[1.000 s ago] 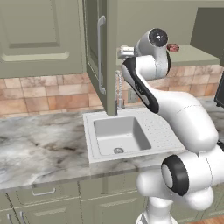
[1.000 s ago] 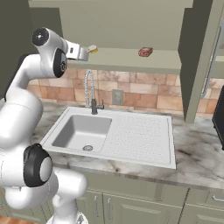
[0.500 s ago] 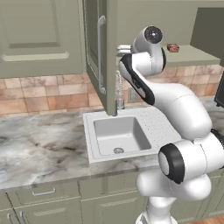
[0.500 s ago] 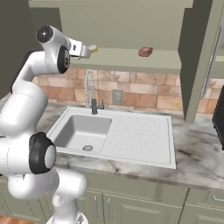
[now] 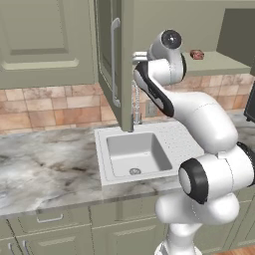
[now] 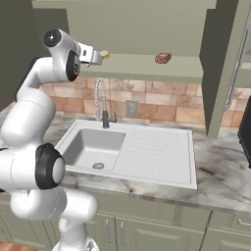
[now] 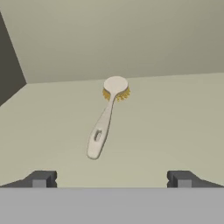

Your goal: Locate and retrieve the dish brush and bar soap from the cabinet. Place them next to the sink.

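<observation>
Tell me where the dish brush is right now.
The dish brush lies on the cabinet shelf ahead of the open gripper in the hand view, left of the bar soap in the right base view.

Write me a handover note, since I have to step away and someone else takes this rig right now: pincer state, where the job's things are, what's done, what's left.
Pincer: open, holding nothing, raised at the open cabinet and pointed at its shelf.
Dish brush: lying flat on the shelf ahead of the fingertips, handle end nearer, yellow-bristled head farther in.
Bar soap: on the same shelf, well to the right of the brush in the right base view.
Sink: below the cabinet; neither item lies beside it.
Done: cabinet door open, both items found.
Left: grasp the brush, set it beside the sink, then do the same with the soap.
</observation>
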